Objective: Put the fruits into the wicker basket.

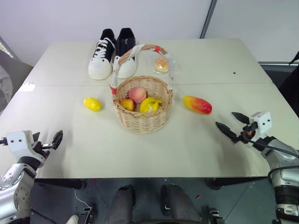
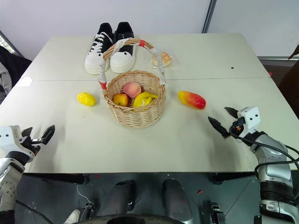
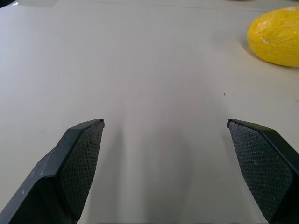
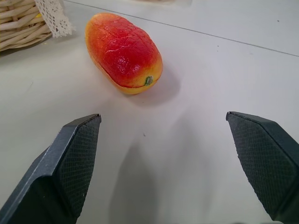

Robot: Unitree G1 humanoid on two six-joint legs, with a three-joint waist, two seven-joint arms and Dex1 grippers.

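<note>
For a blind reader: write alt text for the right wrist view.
A red-to-orange mango lies on the pale table, just ahead of the open right pincer, whose two black fingers stand wide apart and empty. An edge of the wicker basket sits beside the mango.

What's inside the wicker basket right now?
The wicker basket holds a peach, a small orange-red fruit and a yellow banana-like fruit. Anything beneath them is covered.
</note>
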